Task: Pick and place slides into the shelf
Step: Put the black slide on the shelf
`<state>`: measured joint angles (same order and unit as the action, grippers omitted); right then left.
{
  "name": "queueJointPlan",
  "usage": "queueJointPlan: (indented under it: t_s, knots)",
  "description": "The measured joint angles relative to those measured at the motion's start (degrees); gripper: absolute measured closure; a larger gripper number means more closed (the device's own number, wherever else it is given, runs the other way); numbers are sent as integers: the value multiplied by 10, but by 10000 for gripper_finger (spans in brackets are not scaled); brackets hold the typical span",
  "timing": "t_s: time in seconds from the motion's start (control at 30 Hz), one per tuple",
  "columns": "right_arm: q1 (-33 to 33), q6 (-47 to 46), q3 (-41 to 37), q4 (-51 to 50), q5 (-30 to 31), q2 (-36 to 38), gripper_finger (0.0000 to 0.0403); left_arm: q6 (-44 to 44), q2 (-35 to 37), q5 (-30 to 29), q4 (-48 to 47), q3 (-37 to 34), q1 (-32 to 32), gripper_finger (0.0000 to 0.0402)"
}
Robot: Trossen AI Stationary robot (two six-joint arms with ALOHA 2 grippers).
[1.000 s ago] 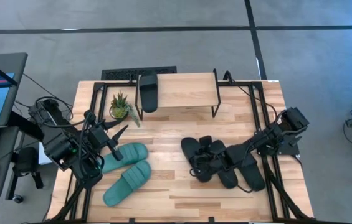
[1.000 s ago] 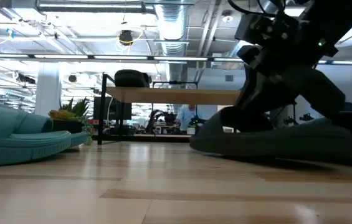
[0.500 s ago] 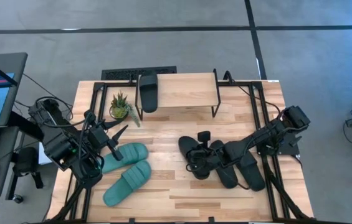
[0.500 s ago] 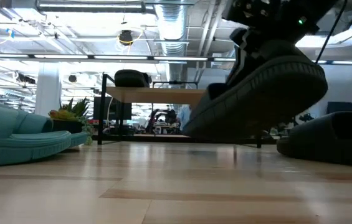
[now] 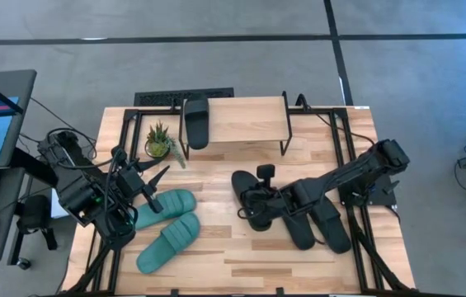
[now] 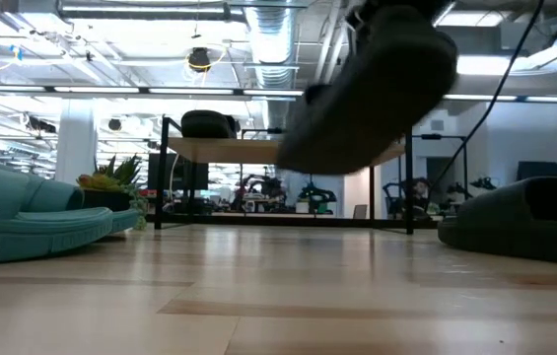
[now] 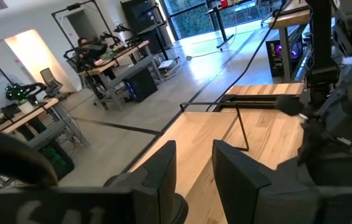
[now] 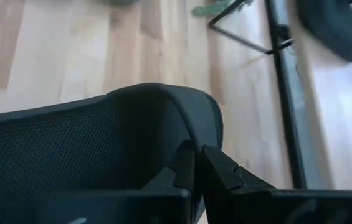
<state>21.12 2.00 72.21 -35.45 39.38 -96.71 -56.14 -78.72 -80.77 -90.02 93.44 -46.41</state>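
Observation:
My right gripper [image 5: 265, 200] is shut on a black slide [image 5: 243, 191] and holds it in the air over the middle of the table; in the low view this slide [image 6: 369, 94] hangs tilted, well above the wood. Two more black slides [image 5: 319, 223] lie on their soles to its right. Another black slide [image 5: 195, 121] lies on the top board of the shelf [image 5: 245, 120]. Two teal slides [image 5: 167, 208] [image 5: 167, 243] lie sole down at the left. My left gripper [image 5: 156, 190] is open and empty above the far end of the teal pair, and it also shows in its own wrist view [image 7: 194, 174]. My right gripper pinches a rim of the black slide [image 8: 185, 134] between its two fingers [image 8: 219, 171]. The arm reaches in from the table's right side, slanting down. Whether the rim is strap or sole I cannot tell. The slide is lifted clear and tilted, one end higher than the other.
A small potted plant [image 5: 159, 140] stands just left of the shelf. Black frame rails [image 5: 346, 140] run along the table's left and right sides. Bare wood [image 5: 241, 260] lies along the near edge.
My right gripper has risen and gone a little toward the shelf, carrying one black slide. That slide has come off the table beside the other two, is now lifted clear, and has tipped with one end up.

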Motion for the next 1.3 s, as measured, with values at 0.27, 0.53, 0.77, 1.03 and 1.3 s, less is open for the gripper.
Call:
queueJointPlan:
  t_s: [0.27,0.53,0.77,1.03,1.3]
  knots:
    - [-18,25,93,-65,38,0,402,14,0,0,0,0,0,308]
    - [-67,100,146,-67,74,0,402,16,0,0,0,0,0,308]
    - [-150,146,164,-52,74,0,403,6,0,0,0,0,0,308]
    - [-227,251,165,24,50,0,402,0,0,-1,0,0,0,308]
    - [-280,337,165,84,20,0,402,-6,0,-6,0,0,0,308]
